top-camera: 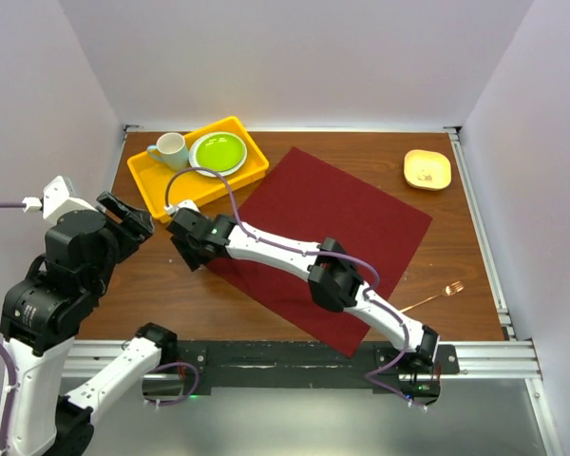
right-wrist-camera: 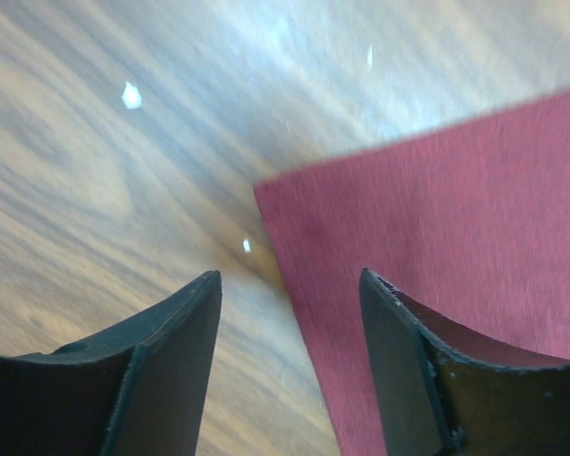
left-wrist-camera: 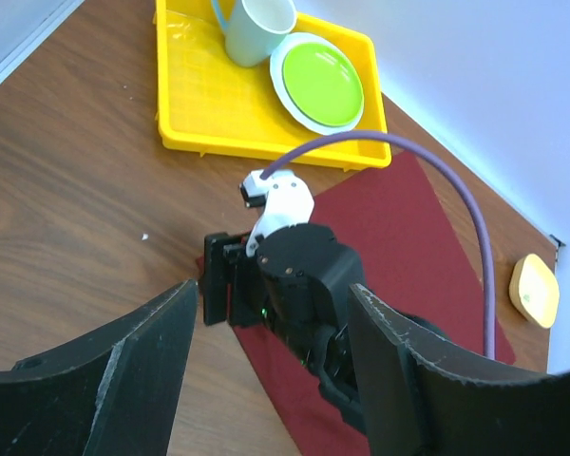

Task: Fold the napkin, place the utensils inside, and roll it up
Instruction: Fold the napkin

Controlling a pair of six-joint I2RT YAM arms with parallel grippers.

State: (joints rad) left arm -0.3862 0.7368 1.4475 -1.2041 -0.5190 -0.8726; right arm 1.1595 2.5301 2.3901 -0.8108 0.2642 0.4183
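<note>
Napkin (top-camera: 342, 223) flat, unfolded, centre of bench (top-camera: 218, 304). Right pincer (right-wrist-camera: 290, 285) parted, empty, poised over its 9 o'clock corner, likely to pinch for the first fold. Left pincer (top-camera: 128, 220) parted, empty, raised clear at 9. Fork (top-camera: 437, 295) lies at 4 o'clock.

A dark wood-grain tabletop (top-camera: 456, 249) is boxed in by a plain pale left wall (top-camera: 38, 95), back wall (top-camera: 294, 57) and right wall (top-camera: 541, 114). A metal rail (top-camera: 494, 353) lines its near edge. The light is soft and even.
</note>
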